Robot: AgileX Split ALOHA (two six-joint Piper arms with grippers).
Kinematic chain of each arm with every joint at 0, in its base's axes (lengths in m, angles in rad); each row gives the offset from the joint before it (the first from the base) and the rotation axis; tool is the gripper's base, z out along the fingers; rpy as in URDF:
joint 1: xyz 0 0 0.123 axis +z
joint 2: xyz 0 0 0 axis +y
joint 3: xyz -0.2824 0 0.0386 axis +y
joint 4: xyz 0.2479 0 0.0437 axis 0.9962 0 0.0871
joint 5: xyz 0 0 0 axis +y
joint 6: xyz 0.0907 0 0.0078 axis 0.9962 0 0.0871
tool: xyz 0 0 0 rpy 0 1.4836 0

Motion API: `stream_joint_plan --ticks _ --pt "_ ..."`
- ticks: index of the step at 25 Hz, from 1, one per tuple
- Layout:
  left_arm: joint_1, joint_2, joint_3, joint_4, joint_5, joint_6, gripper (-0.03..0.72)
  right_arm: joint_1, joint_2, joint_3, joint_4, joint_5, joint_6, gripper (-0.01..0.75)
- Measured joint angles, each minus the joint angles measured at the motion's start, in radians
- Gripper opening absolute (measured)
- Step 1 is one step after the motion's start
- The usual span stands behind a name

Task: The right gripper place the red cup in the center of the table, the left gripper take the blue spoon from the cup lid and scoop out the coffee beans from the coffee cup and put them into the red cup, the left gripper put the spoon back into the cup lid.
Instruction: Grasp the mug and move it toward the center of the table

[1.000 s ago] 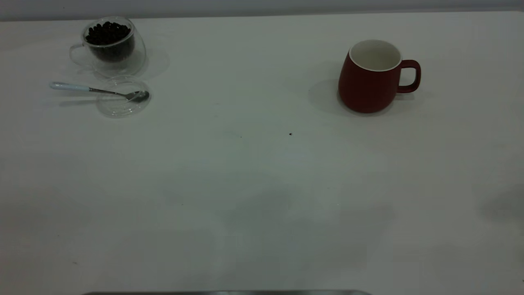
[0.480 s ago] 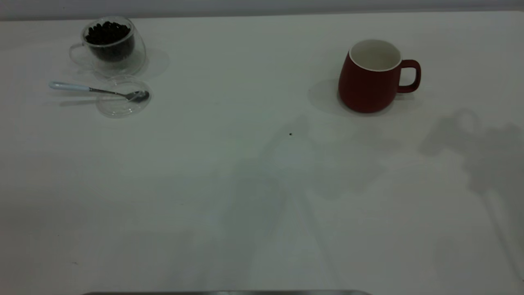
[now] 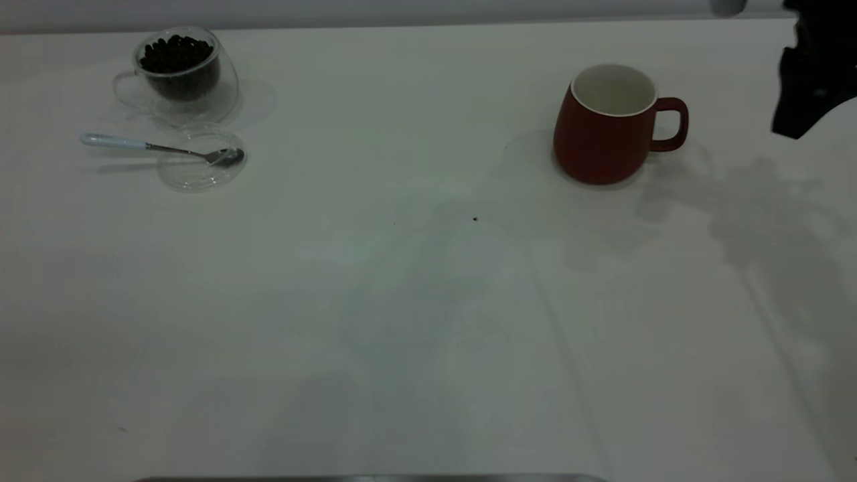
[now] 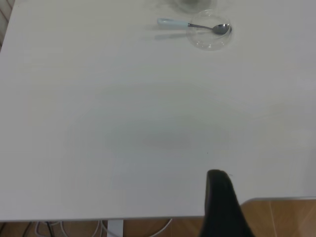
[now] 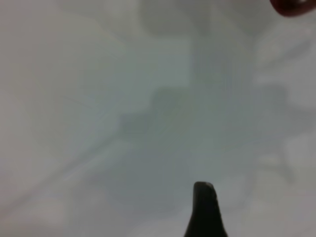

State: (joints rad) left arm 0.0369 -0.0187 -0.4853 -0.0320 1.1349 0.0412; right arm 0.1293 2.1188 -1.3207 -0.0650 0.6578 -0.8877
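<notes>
We see the right tool (image 3: 807,80) above the tabletop (image 3: 415,321), apart from the red cup's (image 3: 606,130) handle side; we cannot tell its grip. The cup is empty. Well beyond it, coffee beans (image 3: 175,55) fill the coffee cup (image 3: 184,77); the blue spoon (image 3: 157,147) rests its bowl in the cup lid (image 3: 201,161).

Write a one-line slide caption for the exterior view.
Right gripper enters beside the red cup; blue spoon rests on the cup lid near the coffee cup of beans.
</notes>
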Motion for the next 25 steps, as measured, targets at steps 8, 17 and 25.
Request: stream_joint_plan --ticks 8,17,25 --pt "0.0 0.0 0.0 0.0 0.0 0.0 0.518 0.0 0.16 -0.158 -0.019 -0.002 -0.08 0.59" --pt "0.0 0.0 0.0 0.0 0.0 0.0 0.518 0.0 0.219 -0.224 0.006 -0.053 -0.204 0.59" --pt "0.0 0.0 0.0 0.0 0.0 0.0 0.518 0.0 0.236 -0.226 0.136 -0.124 -0.369 0.59"
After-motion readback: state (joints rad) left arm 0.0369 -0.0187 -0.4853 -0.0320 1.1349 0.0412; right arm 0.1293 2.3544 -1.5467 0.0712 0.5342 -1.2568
